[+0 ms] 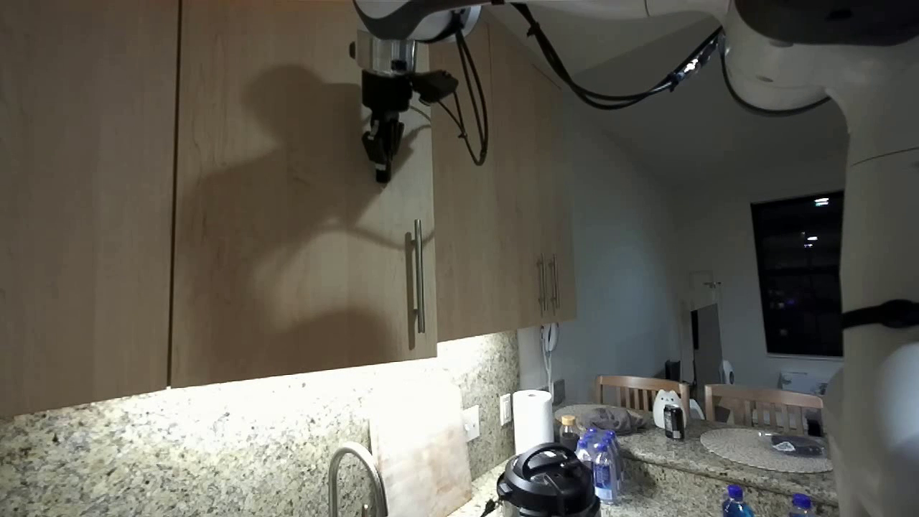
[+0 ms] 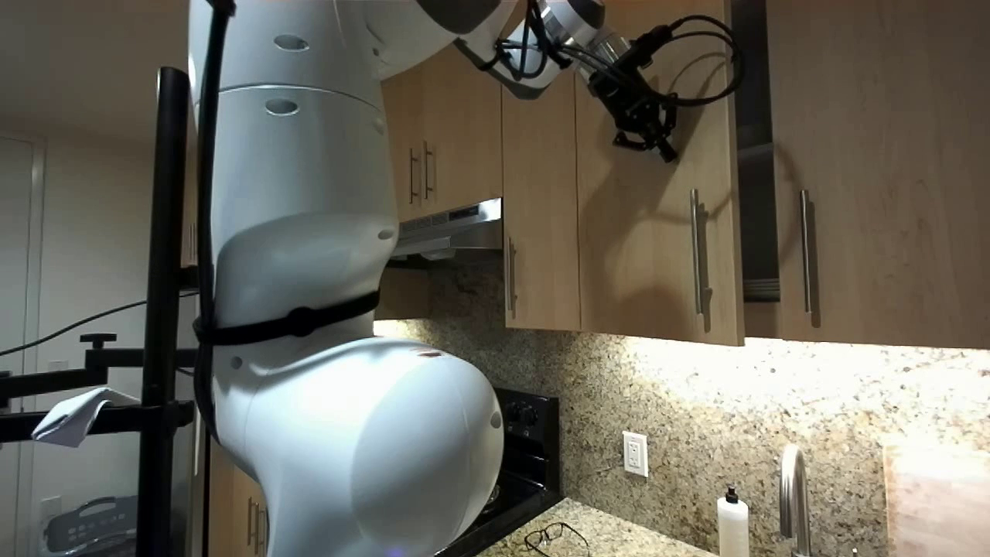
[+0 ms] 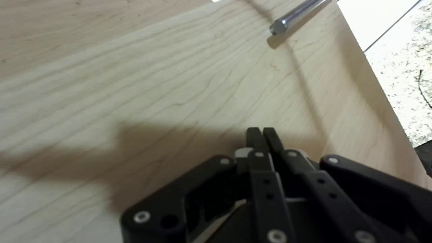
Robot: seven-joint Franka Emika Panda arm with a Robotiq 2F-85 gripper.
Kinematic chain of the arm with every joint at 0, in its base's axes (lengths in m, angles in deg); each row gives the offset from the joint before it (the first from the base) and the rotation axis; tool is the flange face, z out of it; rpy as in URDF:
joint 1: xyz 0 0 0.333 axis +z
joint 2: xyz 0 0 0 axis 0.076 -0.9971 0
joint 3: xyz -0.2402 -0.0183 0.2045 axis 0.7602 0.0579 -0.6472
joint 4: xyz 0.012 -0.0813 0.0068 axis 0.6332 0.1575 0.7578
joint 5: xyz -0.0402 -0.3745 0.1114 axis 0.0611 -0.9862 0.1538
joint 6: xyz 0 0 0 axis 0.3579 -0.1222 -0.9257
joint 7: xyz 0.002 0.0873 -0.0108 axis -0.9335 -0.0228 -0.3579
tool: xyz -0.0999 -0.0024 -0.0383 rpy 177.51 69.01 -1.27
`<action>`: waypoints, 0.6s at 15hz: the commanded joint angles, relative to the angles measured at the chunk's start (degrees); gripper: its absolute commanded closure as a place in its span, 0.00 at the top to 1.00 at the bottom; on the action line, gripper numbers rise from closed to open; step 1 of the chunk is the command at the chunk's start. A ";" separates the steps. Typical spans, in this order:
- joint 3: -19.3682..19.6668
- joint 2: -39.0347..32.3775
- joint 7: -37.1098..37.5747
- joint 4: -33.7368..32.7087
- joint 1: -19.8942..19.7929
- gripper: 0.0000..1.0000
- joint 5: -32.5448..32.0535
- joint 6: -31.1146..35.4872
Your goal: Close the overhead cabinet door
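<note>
The overhead cabinet door (image 1: 309,187) is a tall light-wood panel with a vertical metal bar handle (image 1: 420,276) near its right edge. It stands ajar: in an exterior view a dark gap (image 2: 754,178) shows beside the door panel (image 2: 642,247). My gripper (image 1: 383,176) points downward in front of the door's face, above the handle and a little to its left. In the wrist view the gripper (image 3: 262,130) has its fingers together with nothing between them, close over the wood. Whether the tips touch the panel, I cannot tell.
A like door (image 2: 882,178), handle at its left edge, is across the gap. A narrower door (image 2: 541,209) adjoins on the opposite side. Below are a faucet (image 2: 793,495), a cutting board (image 1: 420,438) and a black-lidded cooker (image 1: 549,481). Cables (image 2: 719,62) loop from the wrist.
</note>
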 commanded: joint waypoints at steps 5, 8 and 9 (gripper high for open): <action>-0.69 -2.71 6.96 -3.65 -0.20 0.07 -6.55 0.73; -0.65 -2.97 7.46 -4.00 -0.02 0.07 -6.58 0.69; -0.64 -3.04 7.54 -4.15 0.00 0.07 -6.50 0.66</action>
